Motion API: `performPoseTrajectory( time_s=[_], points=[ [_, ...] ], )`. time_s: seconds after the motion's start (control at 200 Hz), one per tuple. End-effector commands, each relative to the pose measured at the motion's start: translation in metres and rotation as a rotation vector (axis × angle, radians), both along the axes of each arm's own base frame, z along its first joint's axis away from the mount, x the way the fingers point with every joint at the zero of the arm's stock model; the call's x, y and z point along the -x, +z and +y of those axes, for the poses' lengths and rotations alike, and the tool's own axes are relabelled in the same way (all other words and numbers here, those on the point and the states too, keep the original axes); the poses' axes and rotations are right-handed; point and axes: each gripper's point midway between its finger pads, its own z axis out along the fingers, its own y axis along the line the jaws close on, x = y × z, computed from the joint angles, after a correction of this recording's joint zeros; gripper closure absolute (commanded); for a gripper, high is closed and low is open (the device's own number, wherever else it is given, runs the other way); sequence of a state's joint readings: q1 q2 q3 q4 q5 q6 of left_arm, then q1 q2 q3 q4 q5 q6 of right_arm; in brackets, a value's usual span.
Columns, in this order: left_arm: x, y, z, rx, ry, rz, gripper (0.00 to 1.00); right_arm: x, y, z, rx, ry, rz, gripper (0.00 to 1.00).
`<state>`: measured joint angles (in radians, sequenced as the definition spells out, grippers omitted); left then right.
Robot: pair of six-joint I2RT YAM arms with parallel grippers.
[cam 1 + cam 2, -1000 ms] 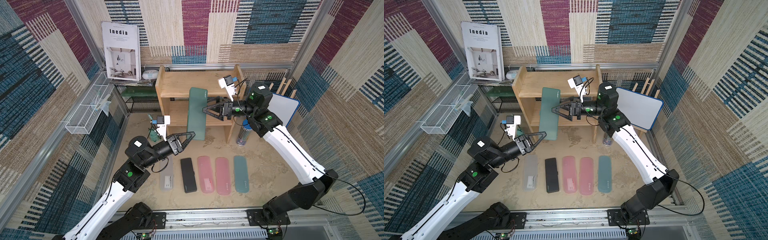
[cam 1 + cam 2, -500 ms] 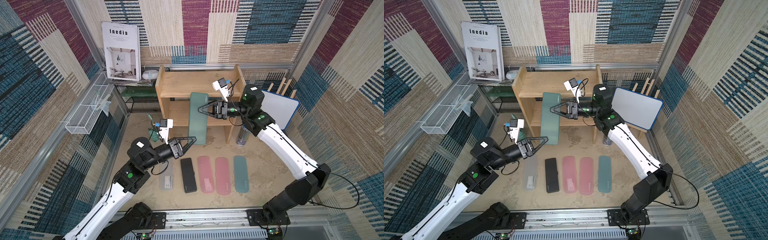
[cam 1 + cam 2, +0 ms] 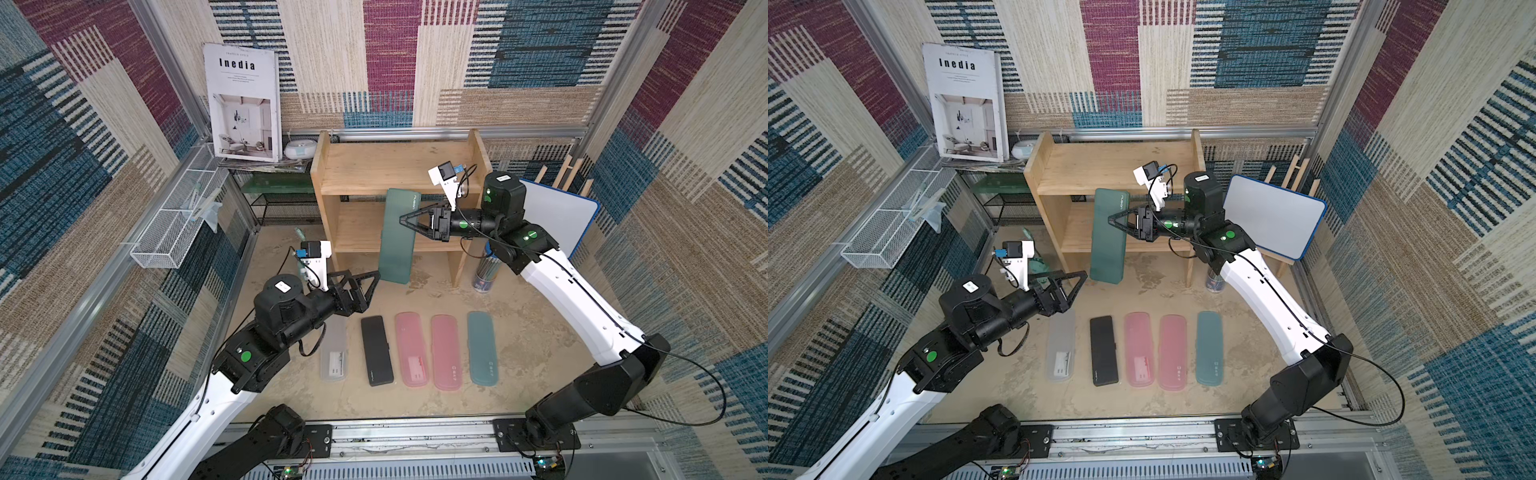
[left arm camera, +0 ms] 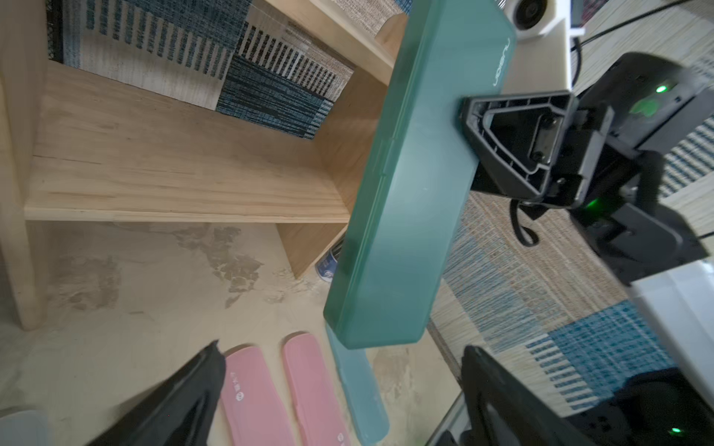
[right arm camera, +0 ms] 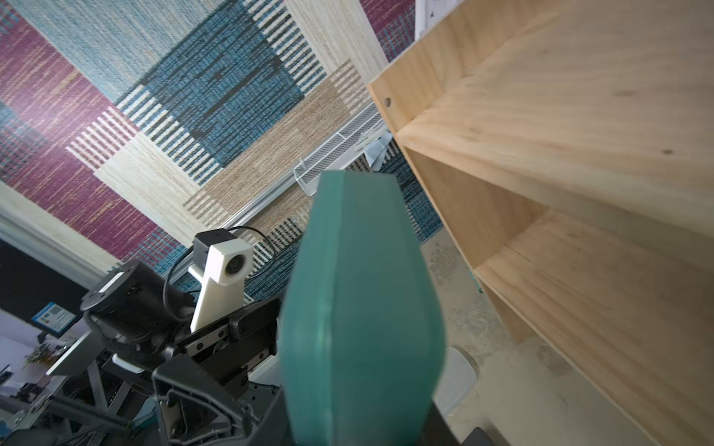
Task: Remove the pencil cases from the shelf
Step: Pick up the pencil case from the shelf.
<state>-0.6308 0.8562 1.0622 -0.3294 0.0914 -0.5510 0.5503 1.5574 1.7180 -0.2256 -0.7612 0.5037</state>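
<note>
Shelf of light wood [image 3: 399,166] stands at the far side of the sandy floor [image 3: 540,299], both of its 2 boards bare in both top views; a whiteboard [image 3: 557,216] leans just right of it.

Right arm [image 3: 573,299] reaches from the near right corner up to the front of the shelf; left arm [image 3: 216,399] reaches from the near left and ends left of centre, short of the shelf.

Dark green case [image 3: 397,241], the largest of the 6, hangs on end in front of the shelf, off both boards, slightly tilted, its lower end clear of the floor.

Row of 5 smaller cases lies flat on the floor nearer than the shelf, side by side and apart; from left to right a frosted white case [image 3: 333,357], a dark grey case [image 3: 376,351], a pink case [image 3: 411,351], a 2nd pink case [image 3: 446,353] and a teal case [image 3: 482,347].

Right gripper [image 3: 403,219] has its jaws clamped on the right long edge of the dark green case, above its middle; left gripper [image 3: 374,279] sits low, near the lower left of that case and not touching it; the left wrist view shows its fingers [image 4: 185,394] spread wide with nothing between them.

Cylinder of pencils [image 3: 486,274] stands on the floor beside the right leg of the shelf.
</note>
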Motion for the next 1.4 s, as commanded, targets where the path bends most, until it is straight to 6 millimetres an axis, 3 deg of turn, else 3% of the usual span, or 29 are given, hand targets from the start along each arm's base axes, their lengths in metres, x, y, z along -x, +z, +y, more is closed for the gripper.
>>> performPoseTrajectory(
  time_s=[0.0,0.18,0.411,0.641,0.942,1.082,1.392],
  points=[
    [-0.009,-0.007,-0.002,-0.171,0.061,-0.087,0.01,-0.01,-0.017,0.0,0.06,-0.083,0.025,0.81],
    [-0.009,-0.001,-0.021,-0.356,0.095,-0.241,0.01,-0.013,-0.028,0.007,0.09,-0.116,0.055,0.86],
    [-0.016,-0.007,-0.043,-0.365,0.074,-0.244,0.01,-0.01,-0.029,0.019,0.104,-0.108,0.061,0.88],
    [-0.027,-0.019,-0.04,-0.435,0.128,-0.197,0.01,0.002,-0.026,0.029,0.109,-0.094,0.054,0.88],
    [-0.036,-0.02,-0.013,-0.457,0.286,-0.156,0.01,0.006,-0.034,0.03,0.13,-0.107,0.059,0.89],
    [-0.036,-0.024,-0.016,-0.442,0.279,-0.136,0.01,0.009,-0.029,0.032,0.121,-0.1,0.05,0.89],
    [-0.039,-0.024,-0.028,-0.426,0.25,-0.125,0.22,0.014,-0.026,0.036,0.117,-0.085,0.046,0.89]
  ],
)
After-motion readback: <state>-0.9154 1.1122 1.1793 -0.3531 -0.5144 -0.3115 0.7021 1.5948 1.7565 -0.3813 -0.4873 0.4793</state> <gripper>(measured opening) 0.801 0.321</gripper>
